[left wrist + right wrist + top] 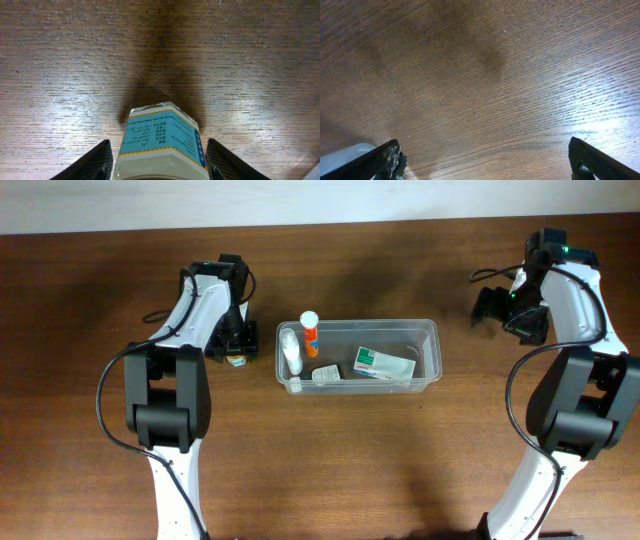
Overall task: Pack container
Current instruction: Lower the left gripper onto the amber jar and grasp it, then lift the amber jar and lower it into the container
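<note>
The clear plastic container (430, 330) sits at the table's middle. It holds a white bottle (290, 352), an orange bottle with a white cap (310, 330), a small grey packet (326, 373) and a green-and-white box (382, 364). My left gripper (236, 348) is just left of the container, closing on a white bottle with a blue label (161, 140), which sits between the fingers (160, 162) close over the table. My right gripper (497, 308) is open and empty to the right of the container. The right wrist view (485, 160) shows only bare wood between its fingers and a container corner (345, 155).
The wooden table (100, 300) runs to a white wall at the back. Both arm bases stand at the front left and front right. Cables loop beside each arm.
</note>
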